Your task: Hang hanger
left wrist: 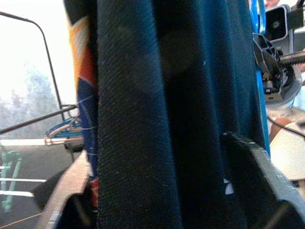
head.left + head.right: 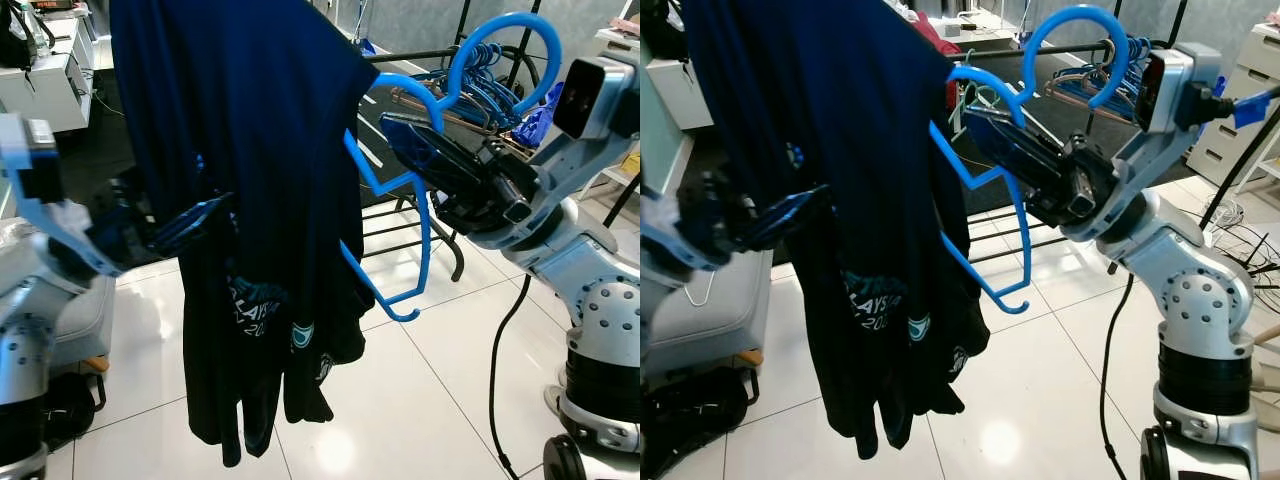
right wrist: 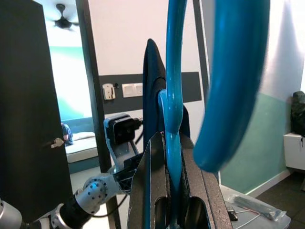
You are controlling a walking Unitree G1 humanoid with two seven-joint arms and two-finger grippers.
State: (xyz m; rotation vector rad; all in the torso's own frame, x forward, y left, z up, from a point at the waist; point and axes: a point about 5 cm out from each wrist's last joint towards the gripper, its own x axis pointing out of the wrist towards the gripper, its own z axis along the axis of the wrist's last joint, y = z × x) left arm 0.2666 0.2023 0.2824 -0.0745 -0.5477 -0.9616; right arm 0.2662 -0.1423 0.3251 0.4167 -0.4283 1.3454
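A blue plastic hanger (image 2: 425,235) carries a dark navy shirt (image 2: 250,150) that hangs down over its left shoulder. My right gripper (image 2: 395,122) is shut on the hanger just below its big hook (image 2: 505,35); in the right wrist view both fingers (image 3: 150,191) press on the blue neck (image 3: 174,119). At the shirt's left side my left gripper (image 2: 200,215) stands open with the fabric (image 1: 167,119) between its fingers (image 1: 259,181). Behind the hanger runs a black clothes rail (image 2: 1060,48) with several blue hangers (image 2: 490,85) on it.
The rail's black frame (image 2: 455,250) stands on white floor tiles (image 2: 400,420) behind the shirt. A white drawer unit (image 2: 1240,90) is at the far right, a grey cushioned seat (image 2: 85,315) at the left. A black cable (image 2: 495,360) hangs beside my right arm.
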